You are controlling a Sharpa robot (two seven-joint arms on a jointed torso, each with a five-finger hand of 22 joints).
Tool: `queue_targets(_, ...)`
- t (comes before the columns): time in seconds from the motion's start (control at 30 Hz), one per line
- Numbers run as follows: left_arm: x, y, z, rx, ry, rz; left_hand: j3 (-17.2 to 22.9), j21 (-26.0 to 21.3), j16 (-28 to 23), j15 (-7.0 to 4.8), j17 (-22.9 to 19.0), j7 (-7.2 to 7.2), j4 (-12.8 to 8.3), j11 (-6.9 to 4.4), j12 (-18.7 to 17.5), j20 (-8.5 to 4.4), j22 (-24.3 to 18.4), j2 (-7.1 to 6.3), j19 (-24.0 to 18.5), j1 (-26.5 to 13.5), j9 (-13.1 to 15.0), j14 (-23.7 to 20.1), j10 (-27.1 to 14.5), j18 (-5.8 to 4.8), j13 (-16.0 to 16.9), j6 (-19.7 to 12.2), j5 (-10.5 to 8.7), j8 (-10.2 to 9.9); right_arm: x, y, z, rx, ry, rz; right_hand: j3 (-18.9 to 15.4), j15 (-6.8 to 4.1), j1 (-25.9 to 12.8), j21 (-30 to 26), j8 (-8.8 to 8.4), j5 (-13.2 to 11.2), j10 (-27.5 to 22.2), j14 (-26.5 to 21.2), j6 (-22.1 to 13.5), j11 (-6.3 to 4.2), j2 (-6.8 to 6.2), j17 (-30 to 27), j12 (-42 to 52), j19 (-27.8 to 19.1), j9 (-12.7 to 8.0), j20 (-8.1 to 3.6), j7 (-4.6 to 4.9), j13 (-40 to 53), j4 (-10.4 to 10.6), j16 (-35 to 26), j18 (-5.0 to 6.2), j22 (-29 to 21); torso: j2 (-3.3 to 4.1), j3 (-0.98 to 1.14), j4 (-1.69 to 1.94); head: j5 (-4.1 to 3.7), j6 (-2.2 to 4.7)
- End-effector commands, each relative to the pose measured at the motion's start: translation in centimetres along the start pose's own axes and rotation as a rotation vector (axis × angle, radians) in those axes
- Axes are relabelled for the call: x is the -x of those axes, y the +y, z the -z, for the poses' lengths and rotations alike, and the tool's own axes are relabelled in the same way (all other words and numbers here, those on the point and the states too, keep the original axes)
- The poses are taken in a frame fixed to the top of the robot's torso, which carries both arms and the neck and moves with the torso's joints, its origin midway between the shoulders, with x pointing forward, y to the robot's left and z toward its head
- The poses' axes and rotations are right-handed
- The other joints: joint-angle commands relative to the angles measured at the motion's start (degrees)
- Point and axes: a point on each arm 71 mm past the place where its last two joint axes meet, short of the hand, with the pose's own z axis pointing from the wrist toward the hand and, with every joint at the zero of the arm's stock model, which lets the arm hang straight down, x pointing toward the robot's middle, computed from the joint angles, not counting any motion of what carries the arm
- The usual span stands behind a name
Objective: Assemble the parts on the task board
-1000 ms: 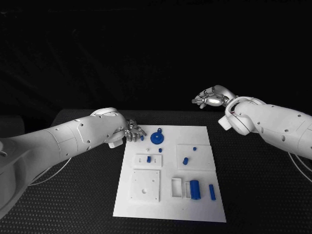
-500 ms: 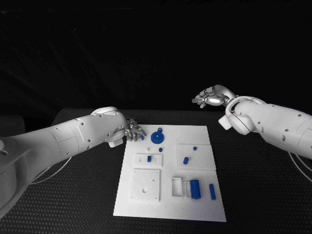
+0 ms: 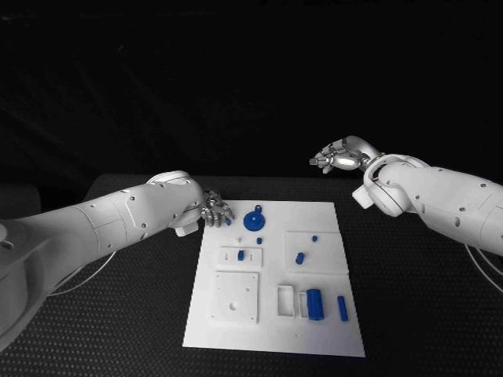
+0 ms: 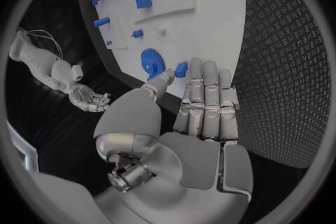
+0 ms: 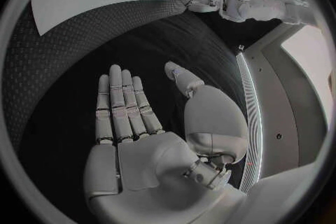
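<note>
**Almost nothing moves: left hand sits at the board's far corner, right hand idles off it**

Barely anything has shifted over the last second: my right hand has stayed still beyond the far right corner of the task board, and my left hand has stayed put at the board's far left corner. I read that as a pause before a first pick, with assembly not yet begun.

Taking the board as my landmark, it lies flat on the black table. Its raised white blocks act as the receptacles. The large square block on the near left looks unfilled. The block just beyond it carries a small blue piece. The block on the right half carries two small blue pieces. Near the front edge, a white slotted holder stands just beside a blue cylinder and a thinner blue pin.

The blue gear rests on the far part of the board, just beside my left hand; a small blue peg lies at that hand's fingertips.

Left fingers are straight and pressed together, holding nothing. Right fingers are extended, loosely side by side, thumb apart, palm bare.
</note>
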Motion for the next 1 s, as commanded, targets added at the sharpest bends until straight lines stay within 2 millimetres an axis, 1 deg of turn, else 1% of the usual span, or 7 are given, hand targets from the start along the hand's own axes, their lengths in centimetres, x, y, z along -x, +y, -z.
queue_targets(0.03, -1.0, 0.0, -0.2, -0.007, 0.056, 0.003, 0.23, -0.31, -0.26, -0.04, 0.14, -0.14, -0.72, 0.02, -0.30, -0.59, 0.99, 0.67, 0.45, 0.05, -0.02, 0.45, 0.65, -0.03, 0.07, 0.57, 0.41, 0.29, -0.1, 0.1, 0.0, 0.006, 0.006, 0.001, -0.08, 0.23, -0.41, -0.40, 0.28, 0.32, 0.40, 0.13, -0.34, 0.19, 0.30, 0.08, -0.27, -0.01, -0.06, 0.20, 0.35, -0.04, -0.19, -0.33, 0.15, 0.08, 0.02, 0.02, -0.02, 0.03, -0.02)
queue_targets(0.3, -0.8, 0.1, -0.1, -0.006, 0.038, 0.011, 1.80, -0.15, 0.46, -0.63, 1.01, -1.25, -4.01, -0.88, -0.46, -1.01, 1.24, 2.82, 1.55, 0.91, 0.42, 2.17, 4.08, -0.03, 0.35, 3.46, 0.47, 1.46, 0.0, 0.0, 0.0, 0.005, 0.006, 0.001, -0.08, 0.24, -0.42, -0.43, 0.29, 0.32, 0.40, 0.13, -0.35, 0.19, 0.31, 0.09, -0.27, 0.00, -0.07, 0.21, 0.36, -0.04, -0.18, -0.34, 0.15, 0.10, 0.02, 0.03, -0.02, 0.02, -0.06)
queue_targets(0.4, -0.7, 0.3, -0.1, -0.004, 0.024, 0.017, 2.00, 0.08, 0.83, -0.87, 1.35, -1.50, -4.71, -1.13, -0.45, -1.22, 1.26, 3.05, 2.13, 0.84, 0.65, 2.80, 4.97, -0.03, 0.56, 4.08, 0.43, 1.72, -0.1, 0.1, 0.0, 0.005, 0.007, 0.001, -0.09, 0.24, -0.44, -0.44, 0.29, 0.32, 0.40, 0.13, -0.35, 0.19, 0.31, 0.09, -0.28, 0.00, -0.08, 0.21, 0.36, -0.04, -0.18, -0.34, 0.15, 0.11, 0.01, 0.01, -0.01, 0.02, -0.09)
queue_targets(0.6, -0.3, 0.9, 0.1, 0.001, -0.021, 0.039, 2.25, 0.92, 1.92, -1.56, 2.19, -2.08, -5.70, -1.80, -0.14, -1.93, 1.32, 3.52, 3.73, 0.36, 1.33, 4.35, 6.83, -0.03, 1.29, 5.47, 0.50, 2.37, -0.1, 0.0, 0.0, 0.006, 0.008, 0.001, -0.09, 0.24, -0.46, -0.47, 0.29, 0.32, 0.40, 0.13, -0.36, 0.19, 0.32, 0.10, -0.28, 0.00, -0.09, 0.22, 0.36, -0.04, -0.17, -0.35, 0.15, 0.12, 0.00, 0.07, 0.01, 0.11, -0.13)
queue_targets(0.83, -0.2, 1.5, 0.6, 0.002, -0.049, 0.073, 2.43, 1.65, 2.50, -2.07, 2.60, -2.48, -6.35, -2.29, 0.05, -2.51, 1.32, 3.60, 4.86, 0.03, 1.95, 5.49, 7.94, -0.03, 1.84, 6.33, 0.71, 2.80, 0.0, 0.0, 0.0, 0.005, 0.007, 0.001, -0.10, 0.24, -0.49, -0.50, 0.30, 0.33, 0.40, 0.12, -0.36, 0.20, 0.34, 0.11, -0.29, 0.01, -0.10, 0.22, 0.37, -0.04, -0.15, -0.36, 0.16, 0.14, -0.02, 0.08, 0.09, 0.09, -0.21)
queue_targets(0.97, -0.3, 1.9, 1.2, -0.006, -0.062, 0.104, 2.51, 2.04, 2.76, -2.33, 2.78, -2.70, -6.58, -2.56, 0.16, -2.78, 1.32, 3.60, 5.41, -0.27, 2.33, 6.12, 8.55, -0.03, 2.15, 6.79, 1.00, 3.02, 0.1, -0.1, 0.1, 0.004, 0.005, 0.001, -0.10, 0.24, -0.50, -0.52, 0.30, 0.34, 0.40, 0.12, -0.37, 0.20, 0.34, 0.12, -0.29, 0.01, -0.11, 0.22, 0.37, -0.04, -0.15, -0.37, 0.16, 0.15, -0.07, 0.05, 0.10, 0.19, -0.23)
queue_targets(1.0, -0.4, 2.0, 1.4, -0.009, -0.064, 0.109, 2.53, 2.11, 2.80, -2.37, 2.81, -2.74, -6.64, -2.60, 0.17, -2.84, 1.32, 3.57, 5.50, -0.32, 2.40, 6.23, 8.64, -0.03, 2.21, 6.86, 1.08, 3.05, 0.2, -0.2, 0.1, 0.003, 0.004, 0.001, -0.10, 0.24, -0.50, -0.53, 0.31, 0.34, 0.39, 0.12, -0.37, 0.20, 0.34, 0.12, -0.30, 0.01, -0.11, 0.22, 0.37, -0.04, -0.15, -0.37, 0.16, 0.16, -0.08, 0.08, 0.12, 0.23, -0.26)
